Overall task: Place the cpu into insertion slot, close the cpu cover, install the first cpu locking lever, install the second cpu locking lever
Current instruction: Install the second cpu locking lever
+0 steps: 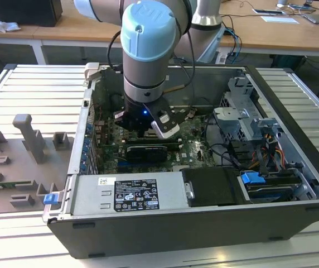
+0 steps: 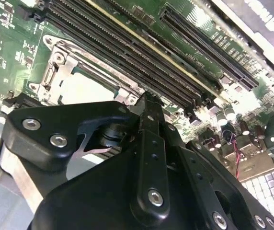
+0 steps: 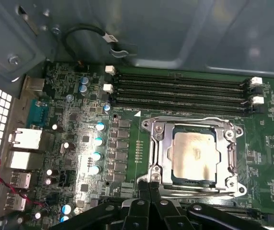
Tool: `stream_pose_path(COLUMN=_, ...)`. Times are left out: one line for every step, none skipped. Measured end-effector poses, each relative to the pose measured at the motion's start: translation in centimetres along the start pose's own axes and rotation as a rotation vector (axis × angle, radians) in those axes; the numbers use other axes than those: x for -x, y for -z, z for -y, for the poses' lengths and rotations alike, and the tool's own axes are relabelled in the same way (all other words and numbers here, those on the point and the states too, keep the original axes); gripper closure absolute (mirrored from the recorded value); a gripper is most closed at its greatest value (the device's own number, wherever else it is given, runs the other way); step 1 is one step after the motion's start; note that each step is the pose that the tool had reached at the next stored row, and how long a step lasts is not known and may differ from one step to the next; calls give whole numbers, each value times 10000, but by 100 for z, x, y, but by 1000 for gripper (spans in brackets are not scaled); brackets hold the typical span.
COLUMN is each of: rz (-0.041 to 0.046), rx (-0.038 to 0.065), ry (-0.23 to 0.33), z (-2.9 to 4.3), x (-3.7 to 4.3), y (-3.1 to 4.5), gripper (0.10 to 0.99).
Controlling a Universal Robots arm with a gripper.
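I am hovering my end effector [image 3: 149, 191], fingers pressed together and holding nothing, just beside the cover [image 3: 161, 143] lying closed over the chip [image 3: 193, 153] in its socket [image 3: 233, 158], where a sideways slip could scrape the board.

Grey arm [image 1: 144, 72], blue caps (black cables)

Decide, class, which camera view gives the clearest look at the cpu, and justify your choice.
The first wrist view: the cpu shows whole there, its pale top framed by the cpu cover. In the second wrist view it is a glared patch partly hidden by the gripper. In the exterior view the arm hides that area.
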State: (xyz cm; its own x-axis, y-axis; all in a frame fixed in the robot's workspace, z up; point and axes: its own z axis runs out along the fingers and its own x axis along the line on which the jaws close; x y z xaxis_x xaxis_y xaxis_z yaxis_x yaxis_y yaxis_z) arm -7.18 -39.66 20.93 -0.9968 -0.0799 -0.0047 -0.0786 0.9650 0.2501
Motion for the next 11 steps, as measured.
stream_pose_path(rz=4, rx=29, ry=3, z=12, x=-3, y=-30, gripper=980)
stream_pose_path(rz=9, rx=74, ry=3, z=18, x=-4, y=-47, gripper=980)
stream_pose_path(rz=18, rx=146, ry=9, z=22, x=-8, y=-58, gripper=980)
stream_pose_path(rz=26, rx=220, ry=14, z=28, x=-13, y=-70, gripper=980)
stream_pose_path(rz=29, rx=256, ry=17, z=30, x=-13, y=-76, gripper=980)
stream_pose_path(rz=33, rx=286, ry=19, z=31, x=-13, y=-83, gripper=980)
stream_pose_path(rz=37, rx=349, ry=23, z=35, x=-17, y=-95, gripper=980)
stream_pose_path(rz=47, rx=429, ry=31, z=38, x=-22, y=-110, gripper=980)
stream_pose_path(rz=51, rx=474, ry=35, z=40, x=-27, y=-117, gripper=980)
stream_pose_path(rz=53, rx=500, ry=37, z=40, x=-32, y=-120, gripper=980)
stream_pose_path(rz=53, rx=536, ry=43, z=41, x=-37, y=-122, gripper=980)
